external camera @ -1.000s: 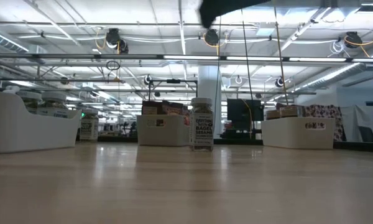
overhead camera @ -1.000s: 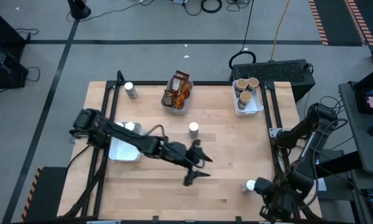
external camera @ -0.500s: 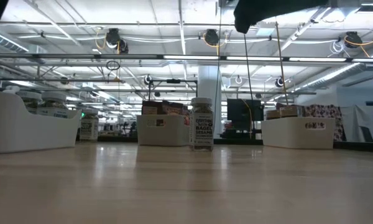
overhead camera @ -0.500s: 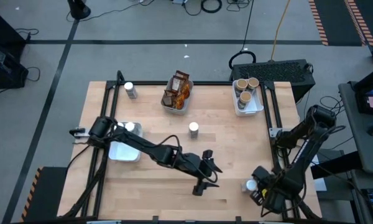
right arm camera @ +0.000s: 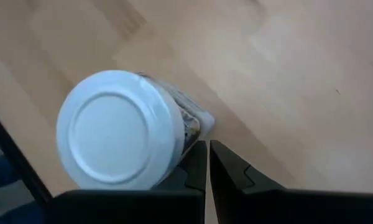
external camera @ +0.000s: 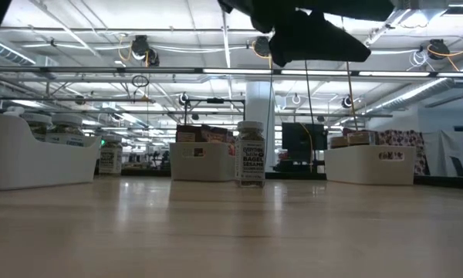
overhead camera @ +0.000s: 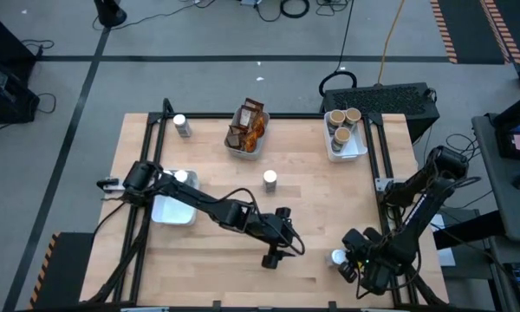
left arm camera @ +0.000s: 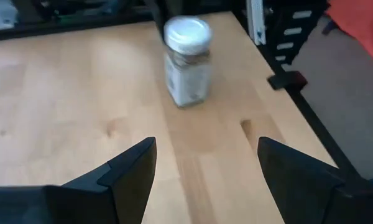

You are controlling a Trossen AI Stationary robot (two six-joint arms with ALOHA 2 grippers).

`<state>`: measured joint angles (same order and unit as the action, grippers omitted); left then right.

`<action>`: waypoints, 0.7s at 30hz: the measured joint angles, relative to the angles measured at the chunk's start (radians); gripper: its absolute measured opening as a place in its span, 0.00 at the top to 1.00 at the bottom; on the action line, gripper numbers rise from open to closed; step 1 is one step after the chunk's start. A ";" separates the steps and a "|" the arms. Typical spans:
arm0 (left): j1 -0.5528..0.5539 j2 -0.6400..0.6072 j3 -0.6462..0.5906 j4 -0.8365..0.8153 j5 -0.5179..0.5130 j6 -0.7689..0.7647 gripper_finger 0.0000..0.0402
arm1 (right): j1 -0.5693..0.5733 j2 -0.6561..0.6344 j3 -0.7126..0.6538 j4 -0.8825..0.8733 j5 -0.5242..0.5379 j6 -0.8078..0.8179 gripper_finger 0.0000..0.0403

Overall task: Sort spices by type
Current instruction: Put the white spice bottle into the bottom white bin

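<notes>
A white-capped spice jar [overhead camera: 336,257] [left arm camera: 186,62] stands upright on its base near the table's near right corner. My right gripper [right arm camera: 208,163] [overhead camera: 347,263] is shut and points steeply down just to the right of it. My left gripper [left arm camera: 205,168] [overhead camera: 286,247] hangs open above the table's near middle and faces this jar from the left with bare wood between them. Another jar [overhead camera: 269,179] [external camera: 251,153] stands mid-table, and a third [overhead camera: 181,126] stands at the far left. My right gripper sets its shut fingers [right arm camera: 198,155] against the jar's side [right arm camera: 196,127], just below the white cap, on the side facing the table's right edge. The fingers slant steeply down from above. The jar stays upright on the wood.
A white tray [overhead camera: 173,210] holding jars sits at the left. A tray of dark and orange packets [overhead camera: 247,128] stands at the far middle, and a tray of tan-topped tubs [overhead camera: 344,130] at the far right. Bare wood lies between the arms.
My right gripper has come down and tipped steeply beside the near-right jar, which has slid a little toward the table's left. My left gripper has sunk and moved toward the near edge, staying open.
</notes>
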<state>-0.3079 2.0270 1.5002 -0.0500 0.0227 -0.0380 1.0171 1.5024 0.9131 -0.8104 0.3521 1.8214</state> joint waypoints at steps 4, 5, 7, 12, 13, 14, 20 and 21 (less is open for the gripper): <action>0.015 0.000 0.000 0.007 -0.001 0.000 0.29 | -0.028 0.000 0.000 0.041 0.063 -0.078 1.00; 0.017 0.000 0.000 0.006 0.000 -0.001 0.29 | -0.038 0.000 0.000 0.051 0.078 -0.089 1.00; 0.020 0.000 0.000 0.007 0.000 -0.005 0.29 | -0.059 0.000 0.000 0.071 0.103 -0.125 1.00; 0.019 0.000 0.000 0.028 0.007 -0.001 0.29 | -0.129 0.000 0.000 0.183 0.141 -0.277 1.00; 0.018 0.000 0.000 0.034 0.013 -0.001 0.29 | -0.142 0.000 0.000 0.218 0.145 -0.317 1.00; 0.018 0.000 0.000 0.038 0.018 -0.004 0.29 | -0.156 0.000 0.000 0.253 0.147 -0.359 1.00; 0.009 0.000 0.000 0.096 0.027 -0.035 0.29 | -0.205 0.000 0.037 0.202 0.146 -0.423 1.00; 0.005 0.000 0.000 0.110 0.027 -0.057 0.29 | -0.208 0.000 0.050 0.150 0.146 -0.405 1.00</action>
<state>-0.3026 2.0270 1.5002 0.0603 0.0494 -0.0952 0.8086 1.5024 0.9635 -0.6601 0.4984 1.4163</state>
